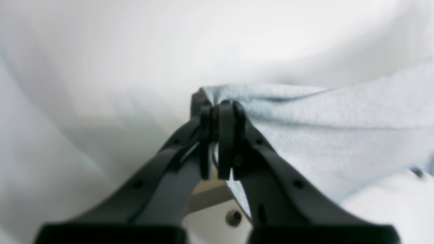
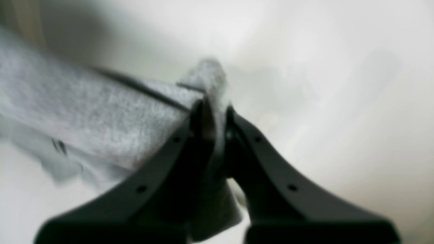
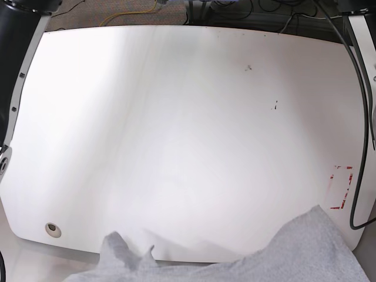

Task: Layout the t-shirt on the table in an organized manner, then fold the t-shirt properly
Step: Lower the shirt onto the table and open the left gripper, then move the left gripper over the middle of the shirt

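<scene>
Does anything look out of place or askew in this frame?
Yes. The heather-grey cotton t-shirt is held up in the air over the near edge of the glossy white table, not laid flat. Both the left hand and right hand are shut on its fabric.

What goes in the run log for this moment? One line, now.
left gripper: shut on t-shirt | right gripper: shut on t-shirt | t-shirt: held up off the table, not laid out

One t-shirt [image 3: 305,249], one table [image 3: 176,117], two end effectors: left [image 1: 220,112], right [image 2: 212,112].
</scene>
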Motion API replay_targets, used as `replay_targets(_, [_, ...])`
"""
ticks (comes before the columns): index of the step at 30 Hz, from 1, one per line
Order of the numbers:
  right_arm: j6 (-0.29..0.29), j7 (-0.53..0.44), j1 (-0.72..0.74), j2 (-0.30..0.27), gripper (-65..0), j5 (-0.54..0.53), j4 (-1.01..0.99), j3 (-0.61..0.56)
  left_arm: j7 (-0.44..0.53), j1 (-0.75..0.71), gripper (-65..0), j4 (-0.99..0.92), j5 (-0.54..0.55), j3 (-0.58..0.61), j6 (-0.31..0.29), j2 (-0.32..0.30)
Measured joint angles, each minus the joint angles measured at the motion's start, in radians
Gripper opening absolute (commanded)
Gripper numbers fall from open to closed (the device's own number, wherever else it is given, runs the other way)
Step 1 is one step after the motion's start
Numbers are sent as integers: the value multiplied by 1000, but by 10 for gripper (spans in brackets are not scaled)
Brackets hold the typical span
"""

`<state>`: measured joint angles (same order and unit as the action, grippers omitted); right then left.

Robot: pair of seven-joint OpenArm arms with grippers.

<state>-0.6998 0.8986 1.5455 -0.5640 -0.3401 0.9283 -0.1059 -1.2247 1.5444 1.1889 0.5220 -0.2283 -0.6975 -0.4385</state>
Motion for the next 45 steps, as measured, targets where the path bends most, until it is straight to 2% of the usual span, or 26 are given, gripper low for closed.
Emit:
replay_targets(5, [-7, 98, -35, -30, -650, 11, -16, 0, -2, -21, -640, -8, 4, 0, -1, 2])
replay_targets(8, [-7, 126, -45, -41, -650, 4, -16, 19, -1, -74, -640, -8, 17, 2, -3, 3])
replay_targets(12, [-8, 120, -115, -71, -650, -86, 38, 110, -11, -184, -643, 35, 10, 0, -4, -7])
replay_targets(18, [-7, 201, -428, -124, -650, -167, 222, 249, -24, -419, -643, 192, 64, -87, -9, -36])
replay_targets(23, [2, 240, -749, -109, -650, -176, 379, 376, -55, -629, -643, 317, 92, -168, -3, -52])
replay_targets(26, [0, 236, -925, -88, -650, -209, 466, 451, -60, -775, -643, 391, 109, -224, 0, -58])
replay_targets(32, [2, 220, -1214, 31, -650, -220, 594, 607, -60, -1068, -643, 462, 157, -330, 0, -46])
replay_targets(37, [3, 217, -1384, 109, -650, -207, 629, 633, -35, -1263, -643, 476, 186, -366, 2, -19])
replay_targets(41, [0, 150, -1477, 149, -650, -215, 655, 625, 0, -1384, -640, 511, 194, -358, 0, 7])
replay_targets(45, [2, 125, -1532, 175, -650, -214, 679, 626, 52, -1476, -639, 533, 212, -347, 0, 22])
